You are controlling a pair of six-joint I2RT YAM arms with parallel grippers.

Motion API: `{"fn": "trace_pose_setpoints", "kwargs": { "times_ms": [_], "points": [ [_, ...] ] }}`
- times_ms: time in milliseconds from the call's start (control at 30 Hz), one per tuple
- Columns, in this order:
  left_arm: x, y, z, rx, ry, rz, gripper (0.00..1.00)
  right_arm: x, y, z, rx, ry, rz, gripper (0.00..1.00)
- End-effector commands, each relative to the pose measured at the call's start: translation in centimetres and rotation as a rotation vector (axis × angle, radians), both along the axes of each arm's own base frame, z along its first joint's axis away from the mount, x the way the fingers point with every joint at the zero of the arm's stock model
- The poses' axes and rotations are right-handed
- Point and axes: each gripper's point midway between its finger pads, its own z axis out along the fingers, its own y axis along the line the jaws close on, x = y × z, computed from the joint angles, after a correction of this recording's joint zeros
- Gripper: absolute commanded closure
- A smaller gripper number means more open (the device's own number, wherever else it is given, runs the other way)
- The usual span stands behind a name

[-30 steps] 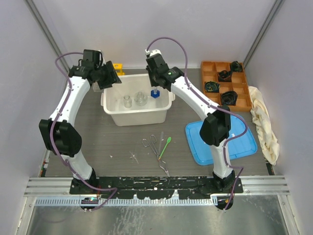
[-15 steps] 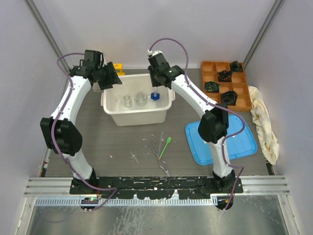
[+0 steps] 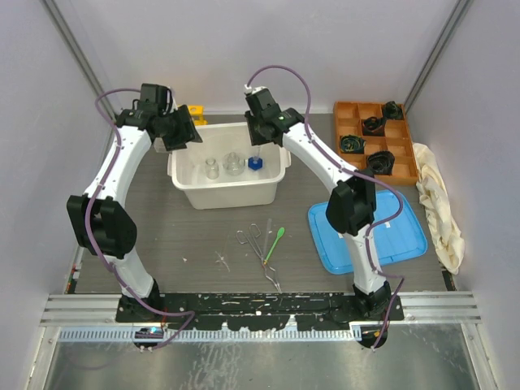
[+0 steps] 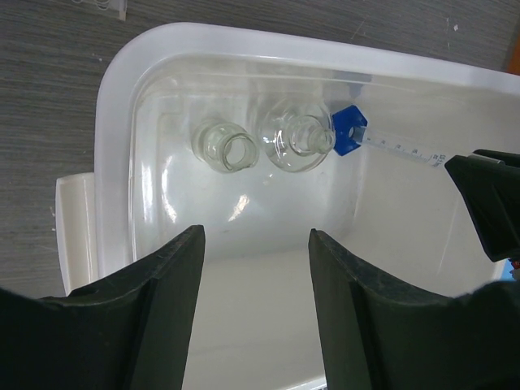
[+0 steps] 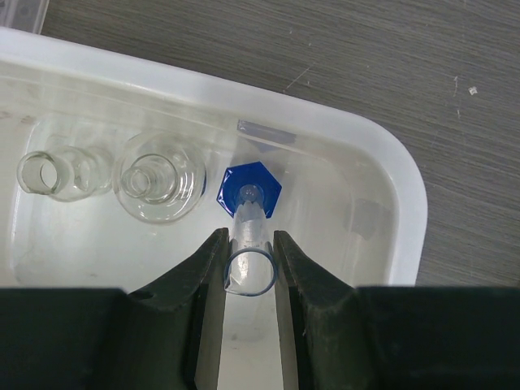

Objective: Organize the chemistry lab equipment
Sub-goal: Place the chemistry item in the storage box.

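The right gripper is closed part-way on the cylinder — its two fingers press the clear tube from either side near the open mouth, and the tube runs down from them into the white tub. Seen from above, the cylinder's blue six-sided foot is right of the tub's middle, at 3 o'clock; whether it touches the tub floor I cannot tell. Just beside that foot, at its 9 o'clock, stands a round glass flask, with a second flask beyond it, both upright with mouths up. The left gripper hovers above the tub's 10 o'clock corner, fingers spread wide with nothing between them. On the table, at 6 o'clock of the tub, lie the metal tongs and green spatula — side by side.
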Motion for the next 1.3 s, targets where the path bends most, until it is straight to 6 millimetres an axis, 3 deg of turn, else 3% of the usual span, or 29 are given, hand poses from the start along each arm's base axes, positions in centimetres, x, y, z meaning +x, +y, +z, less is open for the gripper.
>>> {"fn": "trace_pose_setpoints", "kwargs": {
  "times_ms": [0, 600, 1267],
  "points": [
    [0.0, 0.0, 1.3, 0.014, -0.023, -0.026, 0.44, 0.3, 1.0, 1.9, 0.047, -0.023, 0.023, 0.99],
    [-0.1, 0.0, 0.9, 0.018, -0.008, -0.038, 0.45, 0.4, -0.3, 0.8, -0.057, -0.031, -0.027, 0.96],
    [-0.7, -0.3, 1.1, -0.001, -0.009, -0.046, 0.44, -0.6, -0.5, 2.8, -0.031, -0.071, -0.033, 0.49]
  ]
}}
